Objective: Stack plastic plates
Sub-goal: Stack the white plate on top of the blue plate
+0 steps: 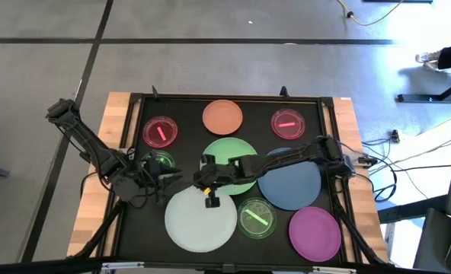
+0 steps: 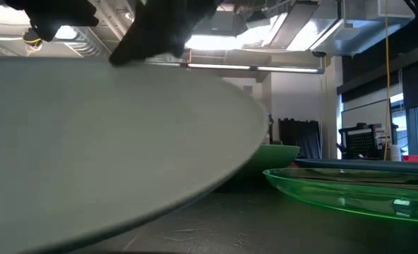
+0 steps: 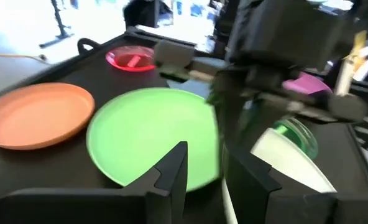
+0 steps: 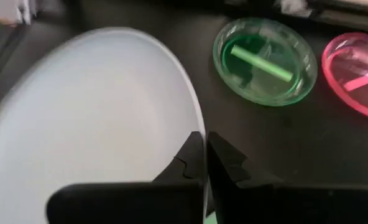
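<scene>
Right gripper: the right gripper [image 4: 204, 163] has its two fingers closed on the rim of the whitish plate [image 4: 91, 118]; the edge of the plate passes between them.
Right arm pose: in the high view the right gripper [image 1: 208, 181] is reached far toward the left over the middle of the table, with the arm stretched low across the green plate [image 1: 227, 154] and the blue plate [image 1: 294, 186].
Whitish plate: in the high view the whitish plate [image 1: 200, 221] is at the front of the black mat [image 1: 187, 122]; in the low view the whitish plate [image 2: 110, 141] is tilted, one side up.
Left gripper: the left gripper [image 1: 167, 180] is just beside the left edge of the whitish plate, near a small green striped dish [image 1: 161, 162]; it cannot be told if its fingers are apart or together.
Left arm pose: bent at the table's left side, the forearm pointing to the centre.
Other plates: orange plate [image 1: 222, 116] at the back, purple plate [image 1: 315, 232] at front right, two pink dishes [image 1: 160, 132] [image 1: 288, 123], another green dish [image 1: 257, 218] beside the whitish plate.
</scene>
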Motion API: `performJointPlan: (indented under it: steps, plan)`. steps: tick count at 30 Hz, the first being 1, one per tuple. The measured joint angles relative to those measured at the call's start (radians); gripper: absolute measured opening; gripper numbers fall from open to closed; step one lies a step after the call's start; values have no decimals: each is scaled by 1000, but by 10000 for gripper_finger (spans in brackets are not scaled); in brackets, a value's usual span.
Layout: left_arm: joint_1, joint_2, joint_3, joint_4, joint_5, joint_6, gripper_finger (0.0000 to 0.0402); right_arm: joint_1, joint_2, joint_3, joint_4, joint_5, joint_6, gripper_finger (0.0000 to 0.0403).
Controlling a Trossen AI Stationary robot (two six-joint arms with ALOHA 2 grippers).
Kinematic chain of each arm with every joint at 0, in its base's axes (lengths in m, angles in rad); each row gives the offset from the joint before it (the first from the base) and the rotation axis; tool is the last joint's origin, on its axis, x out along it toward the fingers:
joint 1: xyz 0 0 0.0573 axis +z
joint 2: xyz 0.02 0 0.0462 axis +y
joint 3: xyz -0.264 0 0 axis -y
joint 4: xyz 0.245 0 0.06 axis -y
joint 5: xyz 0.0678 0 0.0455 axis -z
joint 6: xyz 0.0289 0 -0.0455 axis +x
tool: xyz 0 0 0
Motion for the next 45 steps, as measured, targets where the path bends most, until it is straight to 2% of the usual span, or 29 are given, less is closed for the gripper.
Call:
performJointPlan:
  steps: [5, 12, 18, 32, 38, 41, 45]
  plan:
    - [1, 0, 0, -6, -26, 6, 96, -1, -87, 1, -110, 31, -22, 0]
    - [0, 0, 0, -9, 5, 7, 96, -1, -189, 1, -274, 74, -29, 0]
    - [2, 0, 0, -8, -71, 19, 96, 0, -261, 1, -438, 63, -22, 0]
    - [55, 0, 0, 5, -70, 32, 96, 6, -437, 0, -830, 36, 54, 0]
    - [81, 0, 0, 24, -33, 33, 96, 6, -518, 0, -969, 41, 118, 0]
    - [82, 0, 0, 26, -31, 34, 96, 6, -560, 0, -1019, 71, 156, 0]
    - [82, 0, 0, 31, -41, 45, 96, 8, -609, 0, -1149, 174, 250, 0]
